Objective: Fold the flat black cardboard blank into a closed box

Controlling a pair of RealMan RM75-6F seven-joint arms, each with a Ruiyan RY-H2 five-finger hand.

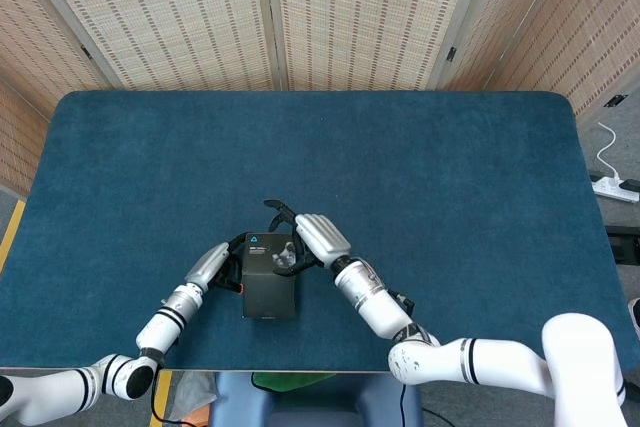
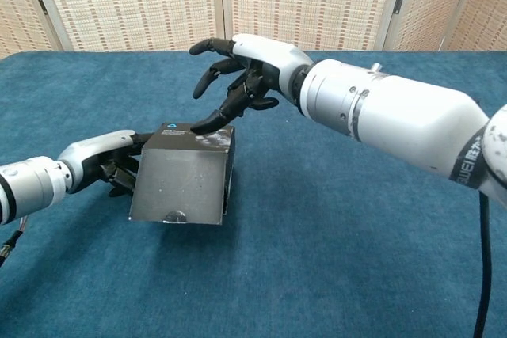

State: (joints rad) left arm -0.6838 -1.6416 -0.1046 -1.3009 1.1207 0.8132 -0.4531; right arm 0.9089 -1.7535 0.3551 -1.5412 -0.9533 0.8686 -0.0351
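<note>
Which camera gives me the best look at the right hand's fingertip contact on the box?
The chest view: it shows the right hand from the side, one fingertip touching the black box at its top edge. The head view looks down on the hand's back, which hides the contact.

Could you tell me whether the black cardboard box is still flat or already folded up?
Folded up: the black cardboard box stands as a box with lid down, left hand against its side, right hand fingertips on top.
</note>
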